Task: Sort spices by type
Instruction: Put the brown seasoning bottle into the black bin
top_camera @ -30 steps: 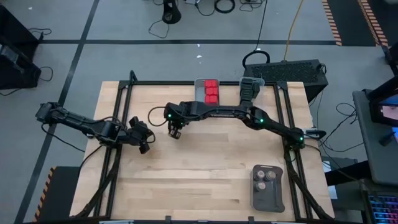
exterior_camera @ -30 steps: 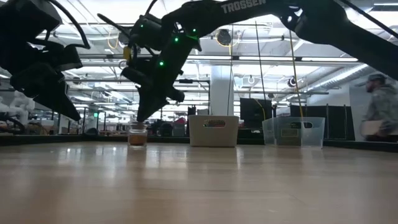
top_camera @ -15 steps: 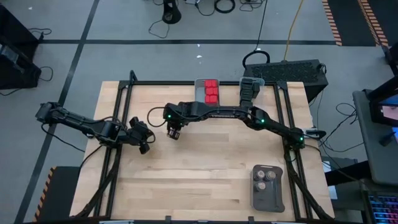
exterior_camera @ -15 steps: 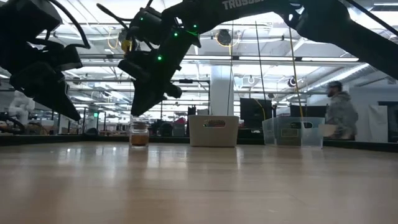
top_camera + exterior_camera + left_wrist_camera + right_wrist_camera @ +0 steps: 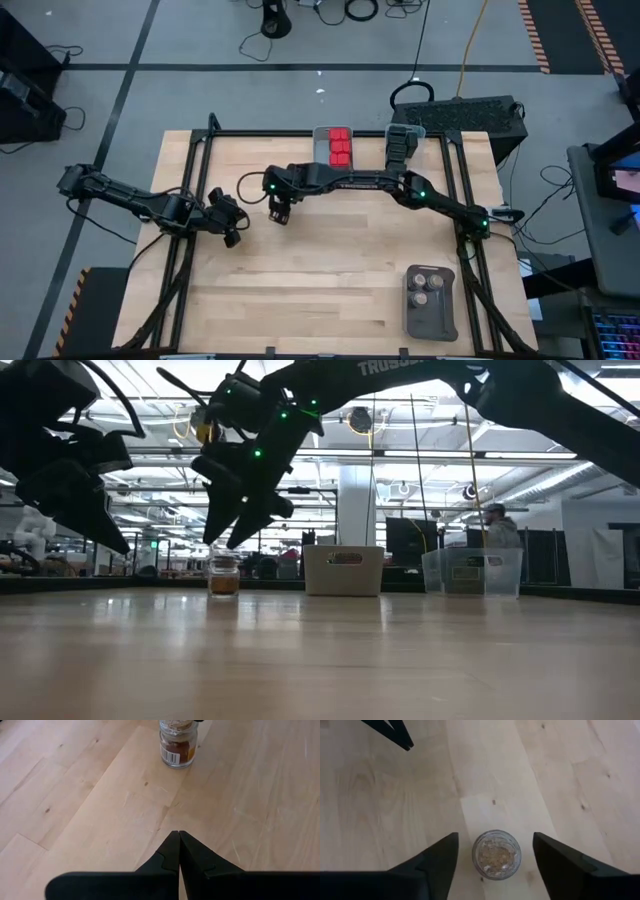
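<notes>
A round glass spice jar (image 5: 496, 854) with brown-orange powder stands upright on its base on the wooden table, left of the middle (image 5: 223, 575); the left wrist view shows it too (image 5: 177, 745). My right gripper (image 5: 495, 837) hangs open just above it, slanting down, one finger on either side of the jar's top and clear of it (image 5: 222, 544). In the high view this gripper (image 5: 280, 213) covers the jar. My left gripper (image 5: 178, 834) is shut and empty, hovering over the table's left part (image 5: 232, 238), pointing toward the jar.
At the far edge stand a grey bin (image 5: 339, 145) with red-capped spices and a clear bin (image 5: 400, 143) with dark ones. A dark grey tray (image 5: 432, 318) with round jars lies near the front right. A person (image 5: 495, 525) walks in the room behind.
My right gripper has opened above the round jar's top, staying over it. The jar stands upright on the table where it was.
</notes>
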Available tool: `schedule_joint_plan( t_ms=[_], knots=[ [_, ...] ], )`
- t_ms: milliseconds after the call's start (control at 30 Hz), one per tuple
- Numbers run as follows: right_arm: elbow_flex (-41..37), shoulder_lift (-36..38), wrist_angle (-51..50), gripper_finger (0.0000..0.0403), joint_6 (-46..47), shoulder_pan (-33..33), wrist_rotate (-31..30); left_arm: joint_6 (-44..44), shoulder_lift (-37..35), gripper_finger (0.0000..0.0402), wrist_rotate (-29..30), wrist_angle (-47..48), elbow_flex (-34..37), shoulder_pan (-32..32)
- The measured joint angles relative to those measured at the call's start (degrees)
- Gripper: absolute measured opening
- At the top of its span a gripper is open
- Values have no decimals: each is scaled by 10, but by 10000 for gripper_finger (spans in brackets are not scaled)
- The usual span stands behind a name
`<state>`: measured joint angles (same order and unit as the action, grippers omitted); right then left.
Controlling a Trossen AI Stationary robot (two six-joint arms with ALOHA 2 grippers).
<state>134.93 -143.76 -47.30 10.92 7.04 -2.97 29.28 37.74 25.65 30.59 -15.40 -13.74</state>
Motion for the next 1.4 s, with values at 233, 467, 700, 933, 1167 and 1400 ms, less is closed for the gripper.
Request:
schedule_joint_plan(
  t_ms=[233, 467, 700, 933, 1167, 1400],
  knots=[
    [0, 0, -21, 273, -1, 6, 0, 0, 0, 8, 0, 0, 0, 0],
    [0, 0, -22, 279, -11, 9, 0, 0, 0, 8, 0, 0, 0, 0],
    [-18, 2, -4, 279, -13, 9, 0, 0, 0, 8, 0, 0, 0, 0],
    [-49, 1, 15, 279, -13, 9, 0, 0, 0, 8, -2, 0, 0, 0],
    [-75, 1, 54, 279, -18, 11, 0, 0, 0, 8, -3, 0, 0, 0],
    [-76, 1, 70, 279, -21, 12, 0, 0, 0, 8, -4, 0, 0, 0]
  ],
)
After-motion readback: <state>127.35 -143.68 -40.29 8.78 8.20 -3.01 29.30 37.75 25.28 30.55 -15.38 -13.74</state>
